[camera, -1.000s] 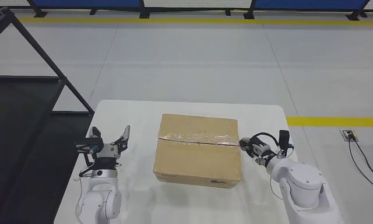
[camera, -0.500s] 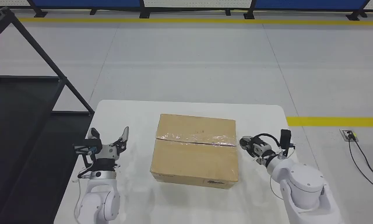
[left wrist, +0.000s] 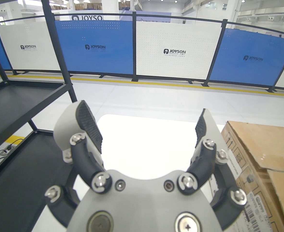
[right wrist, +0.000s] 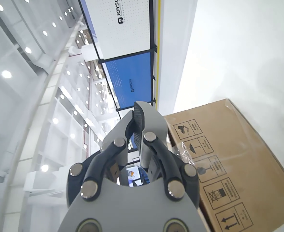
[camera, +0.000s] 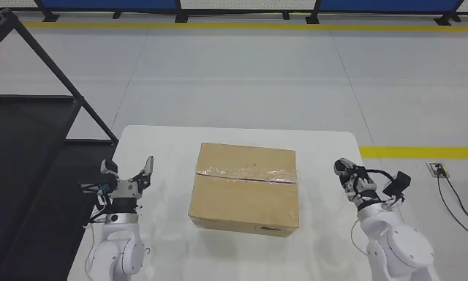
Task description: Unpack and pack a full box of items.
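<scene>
A brown cardboard box [camera: 245,188], its flaps taped shut along the top seam, sits in the middle of the white table [camera: 241,138]. My left gripper [camera: 127,169] stands open over the table's left side, a short way off the box's left wall [left wrist: 260,155]; its black ribbed pads [left wrist: 88,126] are wide apart with nothing between them. My right gripper [camera: 344,167] is shut and empty at the table's right side, clear of the box's right wall [right wrist: 219,160], with its fingers [right wrist: 138,124] pressed together and tilted upward.
A black metal shelf rack [camera: 33,149] stands just left of the table, close to my left arm. Blue and white fence panels [left wrist: 171,51] and a yellow floor line run behind. A cable and socket [camera: 437,168] lie on the floor at the right.
The box slid slightly left and then stopped. My right gripper drew back from the box's right wall toward the table's right edge and turned upward. My left gripper shifted a little left.
</scene>
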Tool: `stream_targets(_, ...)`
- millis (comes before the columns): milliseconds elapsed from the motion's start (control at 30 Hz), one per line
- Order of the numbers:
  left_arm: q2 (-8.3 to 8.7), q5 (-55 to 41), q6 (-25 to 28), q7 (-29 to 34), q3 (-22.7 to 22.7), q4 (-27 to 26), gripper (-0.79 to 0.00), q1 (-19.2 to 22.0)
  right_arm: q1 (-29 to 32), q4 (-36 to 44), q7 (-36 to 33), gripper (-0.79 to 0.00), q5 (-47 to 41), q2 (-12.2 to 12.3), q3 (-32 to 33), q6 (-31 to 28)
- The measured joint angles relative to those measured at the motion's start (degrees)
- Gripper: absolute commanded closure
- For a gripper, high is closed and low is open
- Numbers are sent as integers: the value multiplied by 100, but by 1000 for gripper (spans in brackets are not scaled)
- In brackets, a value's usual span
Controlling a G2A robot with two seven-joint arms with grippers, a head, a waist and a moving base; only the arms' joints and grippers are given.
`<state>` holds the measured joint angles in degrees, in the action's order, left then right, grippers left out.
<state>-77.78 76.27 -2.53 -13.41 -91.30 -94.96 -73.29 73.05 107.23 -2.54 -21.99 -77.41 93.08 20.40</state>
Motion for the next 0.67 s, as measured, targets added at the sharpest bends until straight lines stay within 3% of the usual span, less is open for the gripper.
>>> stream_targets(167,0,4,-3,2,1,-1,-784,-1,-3,-1,-11,-477,8,1,-2,13)
stream_targets(367,0,4,-4,2,1,-1,-785,-1,-3,-1,-11,-723,8,1,-2,13)
stream_targets(500,0,4,-4,2,1,-1,-784,-1,-3,-1,-11,-781,8,1,-2,13)
stream_targets(667,0,4,-4,2,1,-1,-785,-1,-3,-1,-11,-784,8,1,-2,13)
